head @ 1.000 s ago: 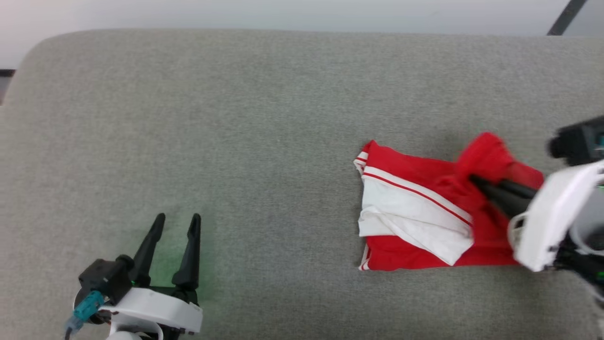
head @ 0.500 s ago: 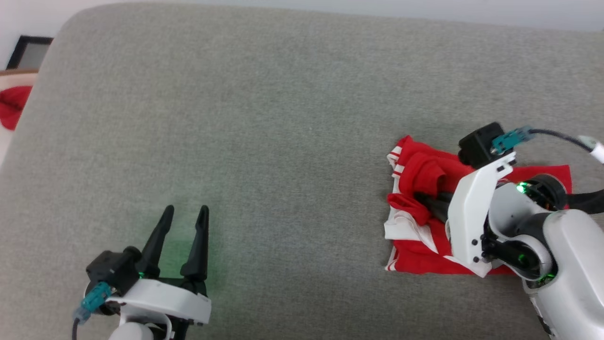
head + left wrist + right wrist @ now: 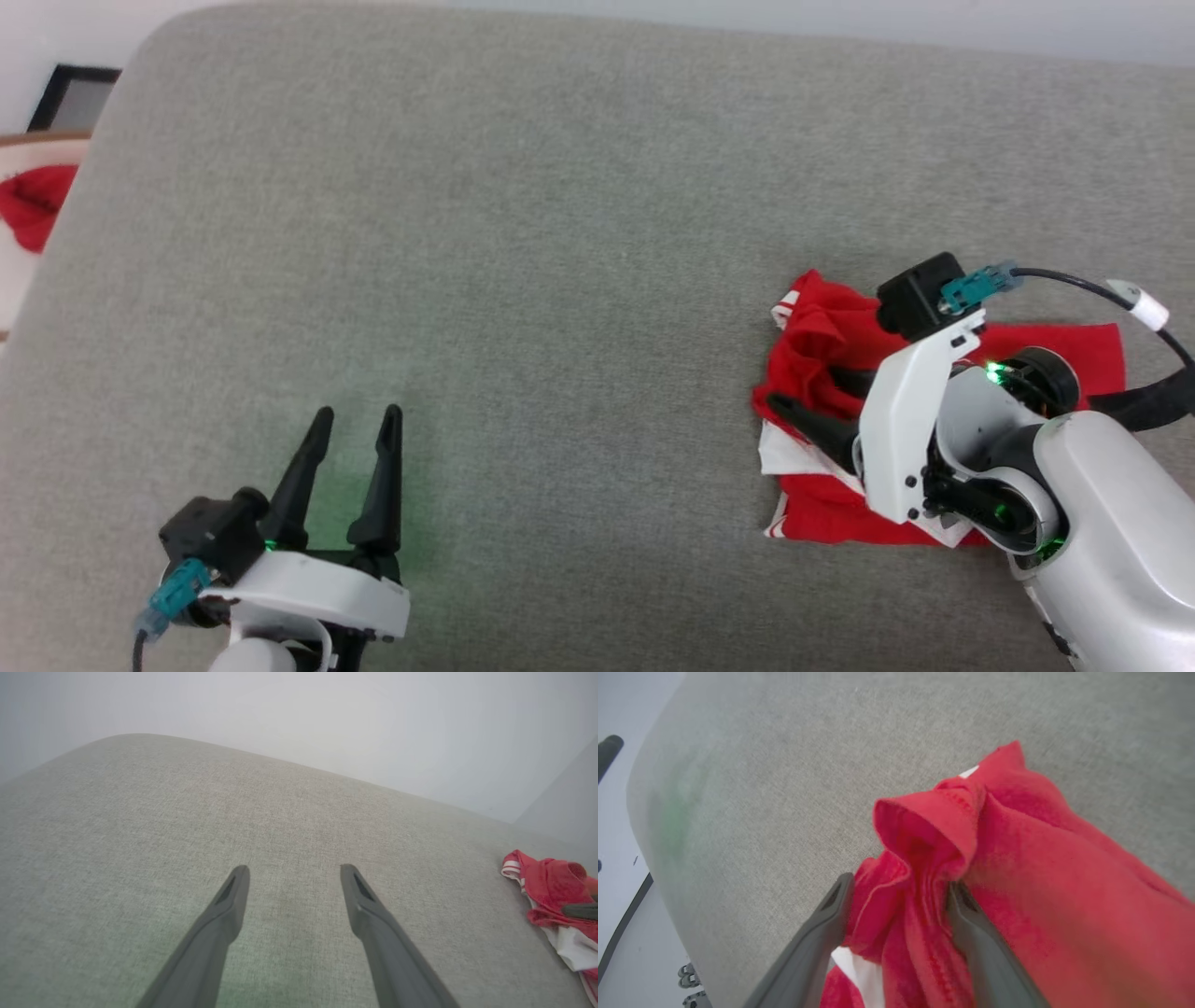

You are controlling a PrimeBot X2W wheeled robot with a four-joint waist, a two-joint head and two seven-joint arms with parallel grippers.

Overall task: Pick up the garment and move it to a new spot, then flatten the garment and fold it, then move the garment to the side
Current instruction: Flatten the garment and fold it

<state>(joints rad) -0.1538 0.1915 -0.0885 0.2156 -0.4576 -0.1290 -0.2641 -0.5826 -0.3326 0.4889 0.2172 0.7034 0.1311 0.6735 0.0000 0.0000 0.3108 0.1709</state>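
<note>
**While the left gripper [image 3: 358, 411] waits, the right gripper [image 3: 801, 387] straddles a fold of the garment [image 3: 822, 327]**

Because the garment, a red jersey with a patch of white sleeve showing, lies bunched on the right side of the grey fabric-covered table [image 3: 560, 233], the right arm is by far the nearer one. That arm reaches in from the near right and covers the middle of the bundle. What shows of the cloth seems to stretch left to right, though the arm hides too much to be sure.

The right fingers [image 3: 817, 933] point leftward along that line. They are spread apart, with a raised ridge of red cloth standing directly between them and brushing their inner faces. They are not pinched on it.

The left gripper rests at the near left, well apart from the garment. Its fingers are also spread, holding nothing and pointing toward the far edge over bare fabric.

The bundle looks loosely folded rather than flat and neat. If it is to be carried aside, the ridge already sits in the right fingers' gap, so closing them there should take hold. A single pinch may let the loose layers sag open.
</note>
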